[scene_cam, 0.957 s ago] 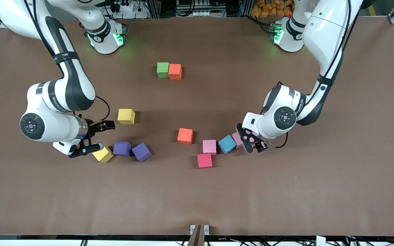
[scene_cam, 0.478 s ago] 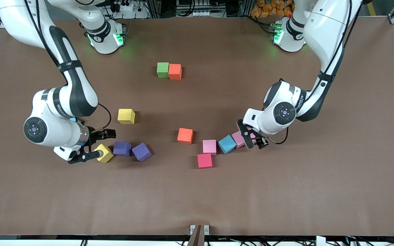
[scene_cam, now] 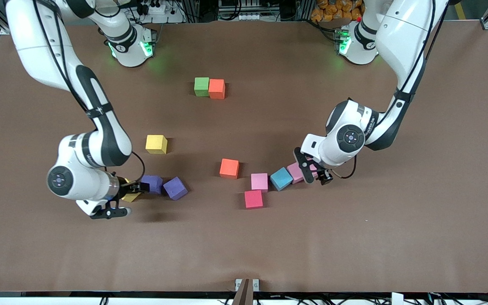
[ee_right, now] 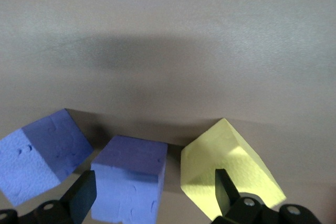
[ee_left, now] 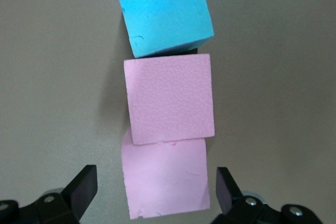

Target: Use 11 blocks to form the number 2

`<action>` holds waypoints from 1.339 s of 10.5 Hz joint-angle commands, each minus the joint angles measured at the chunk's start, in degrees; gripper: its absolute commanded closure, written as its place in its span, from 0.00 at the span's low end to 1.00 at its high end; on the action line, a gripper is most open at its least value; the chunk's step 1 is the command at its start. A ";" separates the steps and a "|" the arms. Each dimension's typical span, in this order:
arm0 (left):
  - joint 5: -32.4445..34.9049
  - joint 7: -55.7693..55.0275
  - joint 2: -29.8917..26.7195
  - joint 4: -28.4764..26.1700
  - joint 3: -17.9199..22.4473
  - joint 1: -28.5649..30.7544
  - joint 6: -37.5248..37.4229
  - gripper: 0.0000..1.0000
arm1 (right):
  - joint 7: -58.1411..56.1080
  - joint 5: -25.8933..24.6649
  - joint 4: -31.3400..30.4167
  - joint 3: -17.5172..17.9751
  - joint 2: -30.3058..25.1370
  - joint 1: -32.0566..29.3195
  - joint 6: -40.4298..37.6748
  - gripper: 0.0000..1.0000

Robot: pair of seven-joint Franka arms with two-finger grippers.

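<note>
In the front view, the green foam cube (scene_cam: 201, 86) and the orange foam cube (scene_cam: 217, 88) touch in the upper centre of the frame. This pair is judged to be the only started part of the number 2. The remaining blocks lie loose across the middle of the frame, among them the lone yellow foam cube (scene_cam: 156, 144). The left gripper (scene_cam: 314, 173) is low over a pink cube beside the light blue foam cube (scene_cam: 281, 178), toward the left arm's end. The right gripper (scene_cam: 125, 199) is low over the cluster at the right arm's end, partly covering the second yellow foam cube (scene_cam: 130, 196).

In the left wrist view, the left gripper (ee_left: 156, 182) stands with its jaws spread wide around the nearest pink foam cube (ee_left: 165, 179). This cube touches the second pink foam cube (ee_left: 169, 98), which in turn touches the light blue foam cube (ee_left: 165, 11). Closing or lifting here may drag the touching neighbours out of place.

In the right wrist view, the right gripper (ee_right: 153, 190) is likewise spread wide. The purple foam cube (ee_right: 131, 182) sits between its fingers, and one finger overlaps the second yellow foam cube (ee_right: 231, 166). The tilted purple foam cube (ee_right: 42, 161) lies just beside the other finger. Descending further may land a finger on top of the yellow cube, and closing may pinch two cubes, or twist one out of the grip.
</note>
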 commanded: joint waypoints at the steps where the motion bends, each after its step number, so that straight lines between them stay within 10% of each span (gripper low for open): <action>1: 1.74 -2.57 0.01 -1.32 -0.12 -0.24 2.32 0.00 | 5.99 -1.98 2.09 0.39 0.44 1.23 -1.01 0.00; 14: 4.11 -2.58 0.37 -3.25 -0.12 0.02 4.70 0.00 | 12.72 -6.82 -0.45 0.56 -0.18 3.27 -3.39 0.00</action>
